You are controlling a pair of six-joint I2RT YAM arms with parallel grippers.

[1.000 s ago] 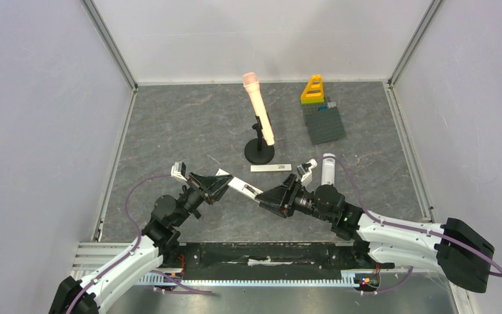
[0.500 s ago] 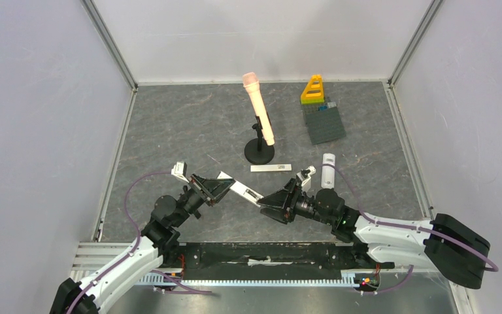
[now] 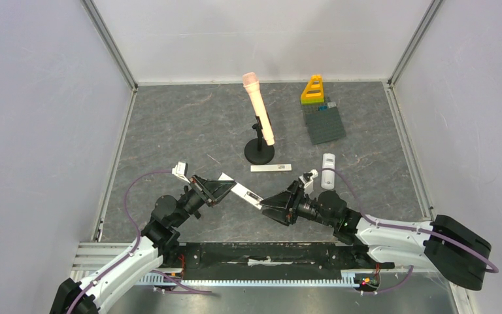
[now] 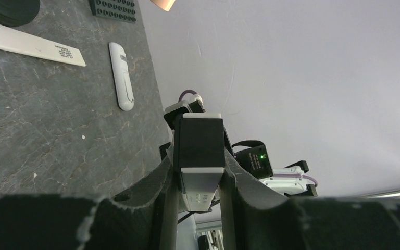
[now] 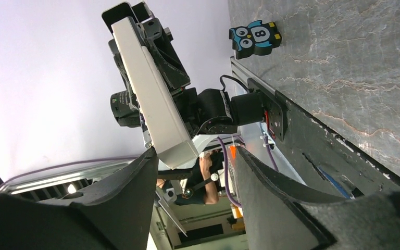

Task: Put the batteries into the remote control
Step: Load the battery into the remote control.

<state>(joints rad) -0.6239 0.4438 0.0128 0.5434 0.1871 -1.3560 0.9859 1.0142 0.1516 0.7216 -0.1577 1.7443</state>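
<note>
Remote control [image 3: 240,191]: held off the table [image 3: 170,131] between the two arms, near the front edge and ahead of both bases. In the top view its long axis runs on a diagonal, from the upper left at the left gripper [image 3: 221,186] down and right to the right gripper [image 3: 265,201].

Appearance: a slim white bar with flat sides. In the left wrist view the remote control [image 4: 199,143] is seen end on. The face toward the camera is black over most of its length. Below that is a pale band with small marks, too small to read. In the right wrist view the remote control [image 5: 153,99] shows a plain white side and a squared end.

Left gripper [image 4: 199,179]: clamped on the remote control, one finger pressed to each long side.

Right gripper [image 5: 195,156]: fingers spread, with the free end of the remote control between them. That end sits close against one finger, and there is a clear gap to the other. Contact cannot be confirmed.

Other items noted:
- A second white remote [image 3: 328,162] lies flat on the table, just beyond the right gripper.
- A white flat strip [image 3: 270,168] lies in front of the black round base [image 3: 259,154] of a stand.
- The stand carries a pink microphone [image 3: 259,108].
- A grey studded plate [image 3: 324,124] lies at the far right.
</note>
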